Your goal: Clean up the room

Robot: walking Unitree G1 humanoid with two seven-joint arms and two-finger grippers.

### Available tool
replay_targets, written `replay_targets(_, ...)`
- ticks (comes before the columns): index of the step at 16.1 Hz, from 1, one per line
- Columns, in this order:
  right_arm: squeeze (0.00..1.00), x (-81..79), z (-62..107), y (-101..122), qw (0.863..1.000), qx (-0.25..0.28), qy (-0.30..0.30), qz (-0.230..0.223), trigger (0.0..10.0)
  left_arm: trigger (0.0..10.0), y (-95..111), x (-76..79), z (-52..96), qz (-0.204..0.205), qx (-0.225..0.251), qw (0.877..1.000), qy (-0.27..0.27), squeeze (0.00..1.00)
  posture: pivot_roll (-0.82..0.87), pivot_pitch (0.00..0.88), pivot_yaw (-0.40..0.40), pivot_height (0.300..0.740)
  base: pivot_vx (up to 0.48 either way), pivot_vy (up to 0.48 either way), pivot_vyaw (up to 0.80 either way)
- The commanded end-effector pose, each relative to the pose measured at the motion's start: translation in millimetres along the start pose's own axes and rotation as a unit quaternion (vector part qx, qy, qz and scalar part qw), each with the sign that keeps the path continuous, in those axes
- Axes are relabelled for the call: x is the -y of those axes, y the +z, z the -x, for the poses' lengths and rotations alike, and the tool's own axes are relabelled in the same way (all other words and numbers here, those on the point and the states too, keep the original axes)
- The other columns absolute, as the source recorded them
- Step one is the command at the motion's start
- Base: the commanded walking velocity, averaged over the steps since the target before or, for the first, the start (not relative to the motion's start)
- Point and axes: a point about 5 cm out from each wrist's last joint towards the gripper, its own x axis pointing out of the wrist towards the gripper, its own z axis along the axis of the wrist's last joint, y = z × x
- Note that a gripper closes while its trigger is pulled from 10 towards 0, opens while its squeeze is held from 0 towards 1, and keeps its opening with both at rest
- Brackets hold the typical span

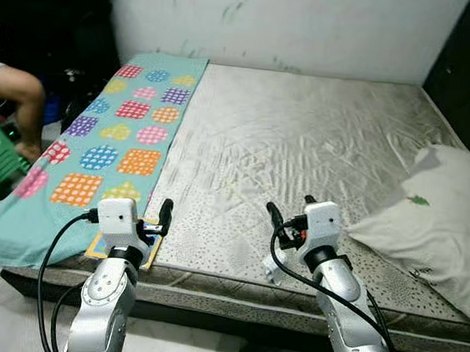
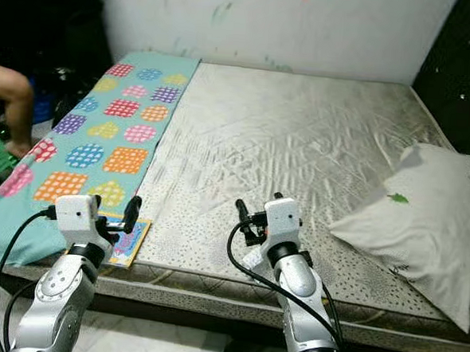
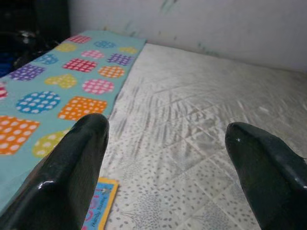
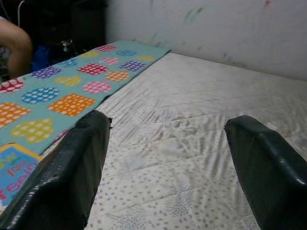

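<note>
A bed with a wrinkled grey-white sheet (image 1: pixel 301 132) lies before me. Along its left side runs a teal blanket (image 1: pixel 118 129) with coloured patches. A white pillow (image 1: pixel 432 216) rests at the right. A small colourful picture book (image 2: pixel 127 241) lies at the bed's front left edge. My left gripper (image 3: pixel 165 158) hovers open over that front edge, just right of the book (image 3: pixel 100 201). My right gripper (image 4: pixel 165 158) is open too, held above the front middle of the sheet with nothing between its fingers.
A person's bare limb (image 1: pixel 17 91) shows at the far left, beside a green object (image 1: pixel 0 162) on the floor. A stained white wall (image 1: pixel 292 20) stands behind the bed, and a dark panel (image 1: pixel 465 70) at the right.
</note>
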Motion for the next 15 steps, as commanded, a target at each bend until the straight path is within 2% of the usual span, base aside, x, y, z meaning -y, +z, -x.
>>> replay_targets(1,0.0,2.1,-0.8,0,1.0,-0.005,0.0,0.002,10.0,10.0,2,0.5,-0.2,0.001,0.005,1.0,0.001,0.0,-0.04,0.0,-0.016,0.74,0.0,0.0,0.0)
replay_targets(4,0.0,8.8,2.8,-5,1.0,-0.015,-0.016,0.004,10.0,10.0,1,6.2,-3.5,0.011,0.0,1.0,-0.01,0.0,-0.05,0.0,-0.011,0.74,0.0,0.0,0.0)
replay_targets(6,0.0,10.2,5.2,-5,1.0,-0.014,-0.018,0.003,10.0,10.0,1,8.6,-4.9,0.016,-0.002,1.0,-0.017,0.0,-0.07,0.0,0.003,0.74,0.0,0.0,-0.8)
replay_targets(10,0.0,10.3,6.4,-4,1.0,-0.012,-0.022,0.002,10.0,10.0,3,12.7,-4.9,0.024,0.005,0.999,-0.038,0.0,-0.08,0.0,0.007,0.74,0.0,0.0,0.0)
replay_targets(15,0.0,7.9,5.9,-4,1.0,-0.016,-0.017,-0.003,10.0,10.0,4,9.9,-1.4,0.026,0.007,0.999,-0.033,0.0,-0.06,0.0,-0.002,0.74,0.0,0.0,0.0)
